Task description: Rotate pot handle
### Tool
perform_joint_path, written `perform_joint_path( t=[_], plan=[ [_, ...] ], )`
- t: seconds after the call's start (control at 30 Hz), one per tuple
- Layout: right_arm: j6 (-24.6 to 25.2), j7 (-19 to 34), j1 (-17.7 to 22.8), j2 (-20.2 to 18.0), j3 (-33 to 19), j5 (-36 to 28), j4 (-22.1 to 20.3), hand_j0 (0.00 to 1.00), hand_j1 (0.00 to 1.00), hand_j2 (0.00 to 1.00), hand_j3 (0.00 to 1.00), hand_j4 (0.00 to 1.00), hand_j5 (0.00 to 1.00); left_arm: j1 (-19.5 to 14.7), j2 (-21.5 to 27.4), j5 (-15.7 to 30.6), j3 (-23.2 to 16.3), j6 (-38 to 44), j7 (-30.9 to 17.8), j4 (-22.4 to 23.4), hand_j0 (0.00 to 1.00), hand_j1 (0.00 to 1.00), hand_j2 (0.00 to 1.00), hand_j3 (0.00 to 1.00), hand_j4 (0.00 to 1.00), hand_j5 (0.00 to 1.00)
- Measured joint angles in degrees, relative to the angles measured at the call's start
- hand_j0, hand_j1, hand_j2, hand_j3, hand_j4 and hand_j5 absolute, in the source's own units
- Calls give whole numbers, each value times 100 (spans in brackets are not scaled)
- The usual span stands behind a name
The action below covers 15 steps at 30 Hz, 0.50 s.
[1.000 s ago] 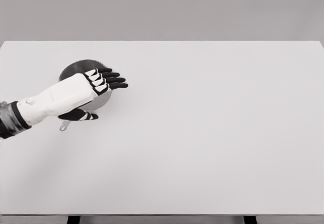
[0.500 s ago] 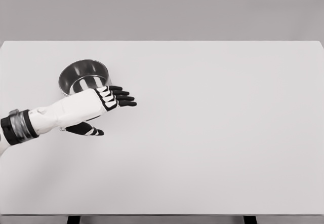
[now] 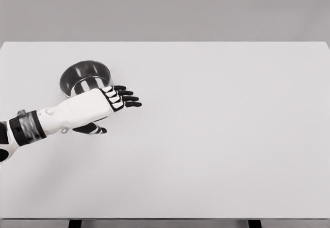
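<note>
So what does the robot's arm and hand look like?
Only the left arm shows. It has a smooth white shell, with a black and grey band at the wrist end near the picture's edge. The left hand has a white back, and its fingers are black with white plates over the knuckles.

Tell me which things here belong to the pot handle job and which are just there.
Part of the job:
- pot, on the left of the table
- left robot hand, fingers open, in front of the pot; the handle is hidden

Just there:
- table

Silver pot (image 3: pixel 85 76), black fingers (image 3: pixel 126 98), white table (image 3: pixel 216 135).
</note>
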Motion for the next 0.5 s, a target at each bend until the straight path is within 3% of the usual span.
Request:
perform_joint_path(
  t=[0.5],
  plan=[
    [0, 0, 0, 0, 0, 0, 0, 100, 100, 100, 100, 100, 100, 18, -270, -235, 212, 0, 9, 293, 100, 100, 100, 100, 100, 100]
  ],
)
